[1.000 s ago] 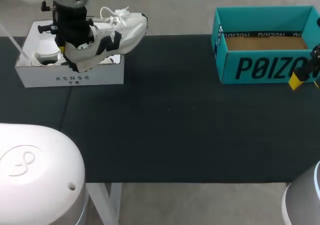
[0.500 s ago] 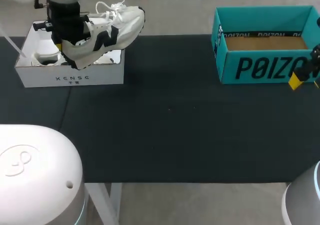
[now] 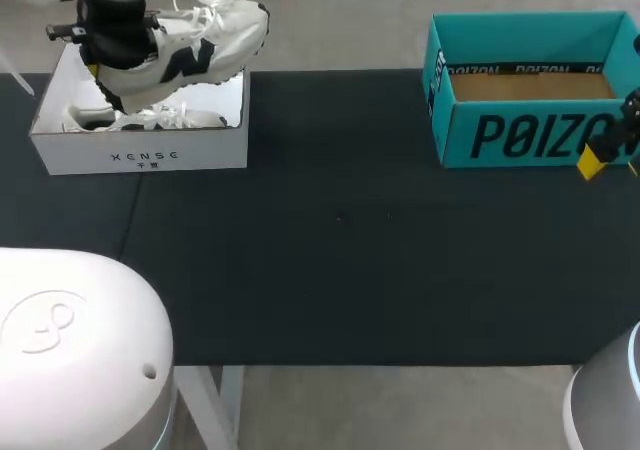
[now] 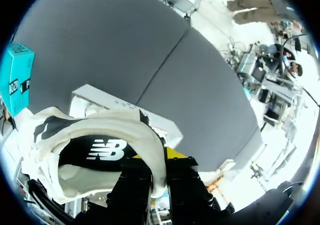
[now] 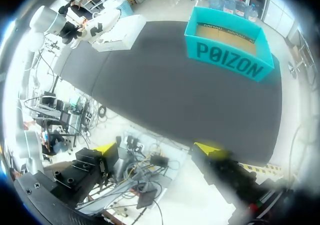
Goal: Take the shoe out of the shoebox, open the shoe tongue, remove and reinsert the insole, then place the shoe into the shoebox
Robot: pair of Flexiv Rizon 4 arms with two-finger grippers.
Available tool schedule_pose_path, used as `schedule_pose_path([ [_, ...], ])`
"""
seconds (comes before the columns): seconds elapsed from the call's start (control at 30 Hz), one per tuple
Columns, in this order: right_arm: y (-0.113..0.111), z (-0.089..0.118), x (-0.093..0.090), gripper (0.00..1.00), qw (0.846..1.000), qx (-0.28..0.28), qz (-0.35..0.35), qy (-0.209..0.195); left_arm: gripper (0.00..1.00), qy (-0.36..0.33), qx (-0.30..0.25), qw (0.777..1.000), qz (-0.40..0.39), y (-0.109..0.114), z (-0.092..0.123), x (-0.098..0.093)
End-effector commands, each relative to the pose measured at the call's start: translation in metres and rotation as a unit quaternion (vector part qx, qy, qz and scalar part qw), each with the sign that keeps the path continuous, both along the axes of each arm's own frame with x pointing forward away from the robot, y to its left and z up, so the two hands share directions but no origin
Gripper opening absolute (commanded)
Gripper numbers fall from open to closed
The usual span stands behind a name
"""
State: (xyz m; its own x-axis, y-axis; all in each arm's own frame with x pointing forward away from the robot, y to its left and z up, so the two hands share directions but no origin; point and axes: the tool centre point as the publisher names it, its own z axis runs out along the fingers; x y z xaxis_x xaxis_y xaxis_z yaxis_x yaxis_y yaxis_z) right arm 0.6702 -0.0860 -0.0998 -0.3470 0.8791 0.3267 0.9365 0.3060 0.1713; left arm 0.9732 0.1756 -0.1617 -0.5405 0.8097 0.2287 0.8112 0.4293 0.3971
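A white shoe [image 3: 195,45] with a black logo hangs tilted, toe raised, over the open white shoebox [image 3: 140,155] at the table's far left. My left gripper [image 3: 108,55] is shut on the shoe's heel collar. In the left wrist view the white collar [image 4: 145,135] is pinched between the dark fingers of the left gripper [image 4: 159,172], with the box [image 4: 117,104] below. A second white shoe [image 3: 165,120] lies inside the box. My right gripper [image 5: 158,150] stands open and empty off the table's near edge; one yellow fingertip [image 3: 596,160] shows by the teal box.
An open teal box [image 3: 530,135] with a brown bottom stands at the far right of the black mat [image 3: 340,260]. It also shows far ahead of the right gripper as the teal box [image 5: 227,55].
My left arm has carried the shoe leftward and farther back, still over the white box. The right arm has stayed still.
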Motion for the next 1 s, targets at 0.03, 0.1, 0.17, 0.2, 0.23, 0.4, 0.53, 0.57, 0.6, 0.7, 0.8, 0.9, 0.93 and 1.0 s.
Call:
schedule_pose_path([
  [0.03, 0.001, 0.0, 0.002, 1.0, 1.0, -0.001, 0.0, 0.003, 0.0, -0.025, 0.018, 0.999, -0.032, 0.024, 0.01, 0.015],
  [0.1, 0.001, 0.0, 0.002, 1.0, 1.0, -0.001, 0.0, 0.003, 0.0, -0.032, 0.003, 0.996, -0.08, 0.037, 0.012, 0.026],
  [0.17, 0.001, 0.0, 0.002, 1.0, 1.0, -0.001, 0.0, 0.003, 0.0, -0.028, 0.032, 0.994, -0.096, 0.05, 0.013, 0.038],
  [0.2, 0.001, 0.0, 0.002, 1.0, 1.0, -0.001, 0.0, 0.003, 0.0, -0.024, 0.02, 0.991, -0.13, 0.056, 0.014, 0.044],
  [0.23, 0.001, 0.0, 0.002, 1.0, 1.0, -0.001, 0.0, 0.003, 0.0, -0.023, 0.029, 0.99, -0.139, 0.063, 0.014, 0.05],
  [0.4, 0.001, 0.0, 0.002, 1.0, 1.0, -0.001, 0.0, 0.003, 0.0, -0.006, 0.067, 0.976, -0.206, 0.093, 0.016, 0.079],
  [0.53, 0.001, 0.0, 0.002, 1.0, 1.0, -0.001, 0.0, 0.003, 0.0, 0.005, 0.096, 0.971, -0.221, 0.115, 0.015, 0.101],
  [0.57, 0.001, 0.0, 0.002, 1.0, 1.0, -0.001, 0.0, 0.003, 0.0, 0.005, 0.101, 0.97, -0.219, 0.118, 0.015, 0.105],
  [0.6, 0.001, 0.0, 0.002, 1.0, 1.0, -0.001, 0.0, 0.003, 0.0, 0.015, 0.097, 0.969, -0.225, 0.125, 0.015, 0.112],
  [0.7, 0.001, 0.0, 0.002, 1.0, 1.0, -0.001, 0.0, 0.003, 0.0, 0.025, 0.098, 0.97, -0.221, 0.138, 0.011, 0.131],
  [0.8, 0.001, 0.0, 0.002, 1.0, 1.0, -0.001, 0.0, 0.003, 0.0, 0.031, 0.098, 0.971, -0.215, 0.148, 0.004, 0.145],
  [0.9, 0.001, 0.0, 0.002, 1.0, 1.0, -0.001, 0.0, 0.003, 0.0, 0.036, 0.099, 0.971, -0.214, 0.153, -0.002, 0.158],
  [0.93, 0.001, 0.0, 0.002, 1.0, 1.0, -0.001, 0.0, 0.003, 0.0, 0.038, 0.099, 0.971, -0.214, 0.154, -0.004, 0.161],
  [1.0, 0.001, 0.0, 0.002, 1.0, 1.0, -0.001, 0.0, 0.003, 0.0, 0.04, 0.1, 0.972, -0.211, 0.155, -0.008, 0.168],
])
